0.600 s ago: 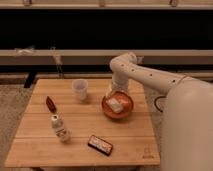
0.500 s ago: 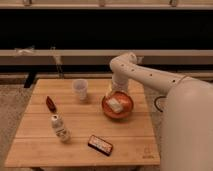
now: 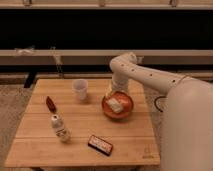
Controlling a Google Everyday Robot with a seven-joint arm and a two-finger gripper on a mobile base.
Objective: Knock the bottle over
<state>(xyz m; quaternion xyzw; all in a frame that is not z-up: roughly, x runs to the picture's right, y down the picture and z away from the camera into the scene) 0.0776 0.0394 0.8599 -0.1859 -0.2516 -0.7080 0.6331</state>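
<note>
- One hand (image 3: 114, 95) hangs at the end of the white arm (image 3: 145, 75), just over the back edge of the orange bowl (image 3: 125, 114). I cannot tell if the hand is spread or pressed together.
- A pale block (image 3: 115, 105) lies in the bowl.
- The cup (image 3: 80, 89) stands near the bowl, on its left.
- The dark red thing (image 3: 50, 103) lies further left.
- The bottle (image 3: 59, 128) stands cap up at the front left of the counter (image 3: 135, 140), well apart from the hand.
- A flat dark packet (image 3: 100, 145) lies by the front edge.
</note>
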